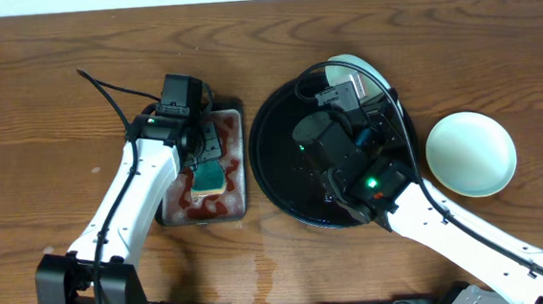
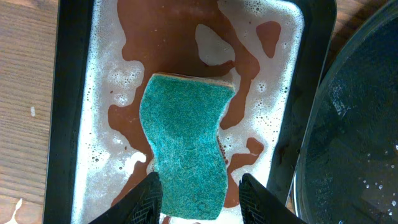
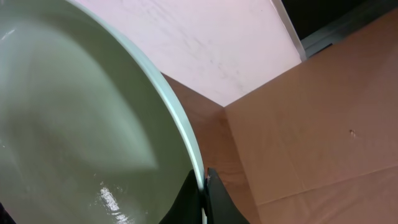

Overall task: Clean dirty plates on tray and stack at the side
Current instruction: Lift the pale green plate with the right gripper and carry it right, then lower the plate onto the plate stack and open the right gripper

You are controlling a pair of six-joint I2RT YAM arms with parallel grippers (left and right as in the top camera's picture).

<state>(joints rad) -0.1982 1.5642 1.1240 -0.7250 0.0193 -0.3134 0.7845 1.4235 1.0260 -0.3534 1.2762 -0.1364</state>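
My right gripper [image 3: 203, 178] is shut on the rim of a pale mint-blue plate [image 3: 74, 124] and holds it tilted over the far side of the large black tray [image 1: 263, 162]. From overhead the held plate [image 1: 354, 69] shows behind the right arm. A second pale mint plate [image 1: 471, 153] lies on the table right of the tray, with no smears visible. The pale yellow plate is out of view. My left gripper [image 2: 202, 200] is open, its fingers above a green sponge [image 2: 186, 143] in the small tray.
The small rectangular tray [image 1: 239, 188] holds red-stained foamy water [image 2: 118, 81] and lies left of the black tray, whose wet rim [image 2: 348, 137] shows in the left wrist view. Brown cardboard [image 3: 323, 112] and a pale wall show behind the held plate.
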